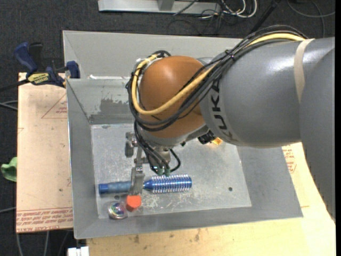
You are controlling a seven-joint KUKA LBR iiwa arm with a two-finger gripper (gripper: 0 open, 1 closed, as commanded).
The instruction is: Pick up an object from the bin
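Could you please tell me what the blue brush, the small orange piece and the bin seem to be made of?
Brush: probably plastic, glossy blue, with bright highlights on its ribbed head.
Orange piece: likely matte plastic or rubber; uniform colour, no shine, too small to be sure.
Bin: grey sheet metal, dull finish, floor scuffed and scratched pale.
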